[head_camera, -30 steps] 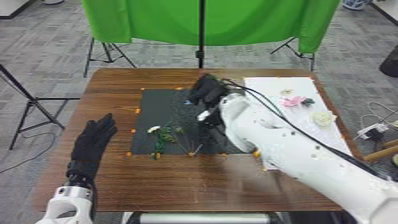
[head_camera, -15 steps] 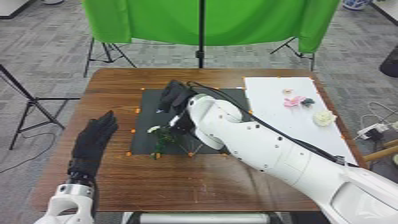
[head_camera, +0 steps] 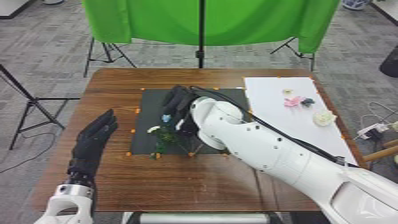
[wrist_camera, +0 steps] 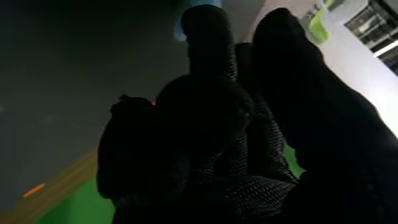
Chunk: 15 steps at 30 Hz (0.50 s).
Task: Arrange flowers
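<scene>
Right hand (head_camera: 178, 101) apparently pinches a blue flower (head_camera: 165, 118) near the black mat's (head_camera: 151, 104) left edge; left hand (head_camera: 90, 141), fingers straight together, waits by the table's (head_camera: 169, 187) left edge.

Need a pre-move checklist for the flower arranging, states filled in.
1. Left hand clear of the dark mat: ok, off its left edge.
2. Right hand over the dark mat: ok.
3. Light-blue piece secured by right hand: cannot tell, it shows right beside it.
4. White flower on dark mat: ok, near its left side.
5. All flowers on dark mat: not ok, pink flower and cream flower lie on the white sheet.
</scene>
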Available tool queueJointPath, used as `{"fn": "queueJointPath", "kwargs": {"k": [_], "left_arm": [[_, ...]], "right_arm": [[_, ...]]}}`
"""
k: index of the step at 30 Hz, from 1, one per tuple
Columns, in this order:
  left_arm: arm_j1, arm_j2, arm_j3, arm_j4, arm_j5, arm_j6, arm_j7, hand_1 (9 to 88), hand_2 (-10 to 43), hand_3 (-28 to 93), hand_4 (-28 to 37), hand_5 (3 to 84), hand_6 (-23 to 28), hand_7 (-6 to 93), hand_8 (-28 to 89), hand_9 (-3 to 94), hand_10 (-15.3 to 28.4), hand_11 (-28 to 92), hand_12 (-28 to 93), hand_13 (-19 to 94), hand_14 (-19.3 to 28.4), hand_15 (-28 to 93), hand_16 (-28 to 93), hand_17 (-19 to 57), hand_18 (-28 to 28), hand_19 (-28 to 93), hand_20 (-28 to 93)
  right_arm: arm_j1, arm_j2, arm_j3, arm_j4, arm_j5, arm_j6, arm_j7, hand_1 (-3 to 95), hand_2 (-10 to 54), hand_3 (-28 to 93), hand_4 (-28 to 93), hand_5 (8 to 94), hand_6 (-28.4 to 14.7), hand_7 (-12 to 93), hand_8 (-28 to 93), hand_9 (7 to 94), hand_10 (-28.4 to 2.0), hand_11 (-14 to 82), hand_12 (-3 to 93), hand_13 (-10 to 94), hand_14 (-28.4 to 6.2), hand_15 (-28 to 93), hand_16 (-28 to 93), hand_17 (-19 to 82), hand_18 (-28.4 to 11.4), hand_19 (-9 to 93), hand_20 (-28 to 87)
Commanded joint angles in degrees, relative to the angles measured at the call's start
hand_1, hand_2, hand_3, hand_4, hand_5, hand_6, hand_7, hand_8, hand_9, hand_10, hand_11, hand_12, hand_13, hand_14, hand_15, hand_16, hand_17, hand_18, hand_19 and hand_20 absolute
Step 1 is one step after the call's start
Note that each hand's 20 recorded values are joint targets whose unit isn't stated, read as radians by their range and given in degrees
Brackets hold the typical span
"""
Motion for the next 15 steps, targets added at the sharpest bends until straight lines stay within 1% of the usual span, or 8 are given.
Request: {"fn": "queueJointPath", "kwargs": {"k": [1, 4, 7, 9, 10, 11, 14, 15], "left_arm": [[0.3, -0.85, 0.28, 0.63, -0.15, 0.27, 1.36, 35.1, -9.5, 60, -16.7, 35.7, 4.0, 6.1, -5, 33.7, 10.0, 6, 13, 26, 14.4, 6, 6, -1.2, 12.7, 1, 16], [0.2, -1.01, 0.22, 0.71, -0.33, 0.16, 1.46, 34.8, -9.5, 60, -16.6, 35.7, 4.0, 6.4, -5, 33.7, 10.0, 6, 13, 26, 14.4, 6, 6, -1.1, 12.8, 1, 16], [0.9, -1.31, -0.16, 0.44, -0.72, 0.24, 1.31, 34.4, -9.5, 60, -16.6, 35.8, 4.0, 6.5, -5, 33.7, 10.0, 6, 13, 26, 14.4, 6, 6, -1.1, 12.8, 1, 16], [1.5, -1.41, -0.50, 0.26, -0.89, 0.39, 1.38, 34.2, -9.5, 60, -16.6, 35.8, 4.1, 6.5, -5, 33.8, 10.1, 6, 13, 26, 14.4, 6, 6, -1.1, 12.8, 1, 16], [1.5, -1.34, -0.53, 0.28, -1.08, 0.44, 1.38, 34.0, -9.5, 61, -16.6, 35.9, 4.1, 6.5, -5, 33.8, 10.1, 6, 13, 26, 14.5, 6, 6, -1.1, 12.8, 1, 16], [1.6, -1.45, -0.56, 0.20, -1.22, 0.80, 1.48, 33.9, -9.5, 61, -16.6, 36.0, 4.1, 6.5, -5, 33.8, 10.1, 6, 13, 26, 14.5, 6, 6, -1.1, 12.8, 1, 16], [1.9, -1.68, -0.28, 0.09, -1.67, 2.71, 2.59, 33.5, -9.5, 61, -16.8, 36.2, 4.1, 6.7, -5, 34.1, 10.3, 7, 13, 26, 14.5, 6, 6, -1.1, 12.8, 1, 16], [2.0, -1.62, 0.02, 0.16, -1.80, 3.62, 3.51, 33.3, -9.5, 62, -16.7, 36.4, 4.1, 6.8, -5, 34.2, 10.3, 7, 13, 26, 14.6, 6, 6, -1.0, 12.8, 1, 16]], "right_arm": [[-3.0, 5.9, 6.7, -9.5, -3.3, -0.7, -0.8, 55.1, -9.5, 58, -15, 56.4, 2.4, 14, -11, 79.9, -12.8, 11.8, 31.6, 90, -2.6, 56, 35, 65, -9.4, 93, 51], [-8.4, 12.8, 13.9, -19.2, -9.5, 4.4, -1.7, 53.5, -9.5, 60, -15, 56.9, 2.1, 14, -10, 78.7, -13.1, 13.2, 30.5, 89, -3.1, 55, 35, 65, -10.0, 93, 50], [-16.7, 20.1, 23.1, -27.4, -23.2, 6.9, 0.0, 50.8, -9.5, 62, -16, 59.2, 1.8, 14, -10, 77.0, -12.9, 15.5, 28.7, 88, -4.1, 55, 36, 62, -11.3, 93, 50], [-24.5, 23.6, 32.3, -32.3, -27.9, 4.1, 2.3, 46.7, -9.5, 64, -15, 60.3, 1.2, 13, -9, 73.3, -14.3, 18.0, 23.2, 84, -5.8, 55, 34, 58, -12.7, 93, 48], [-29.0, 25.0, 37.6, -34.7, -28.2, 2.5, 3.5, 44.9, -9.5, 64, -14, 59.7, 0.4, 12, -8, 71.0, -15.4, 16.6, 22.3, 82, -7.0, 52, 33, 55, -13.4, 91, 46], [-33.3, 26.0, 42.3, -36.6, -28.1, 1.8, 4.9, 43.0, -9.5, 63, -14, 58.7, -0.4, 11, -8, 68.4, -16.4, 14.8, 21.6, 79, -8.5, 49, 31, 52, -14.4, 89, 44], [-44.8, 28.1, 53.1, -39.7, -33.0, 1.0, 9.2, 40.0, -9.5, 62, -13, 54.6, -2.6, 8, -7, 62.4, -18.6, 10.9, 20.1, 76, -10.4, 46, 30, 50, -15.6, 87, 42], [-48.1, 28.5, 55.7, -39.9, -35.2, 1.1, 10.3, 39.2, -9.5, 62, -13, 54.0, -3.4, 7, -6, 62.0, -18.8, 10.7, 20.2, 76, -10.6, 46, 30, 50, -15.8, 86, 42]]}}
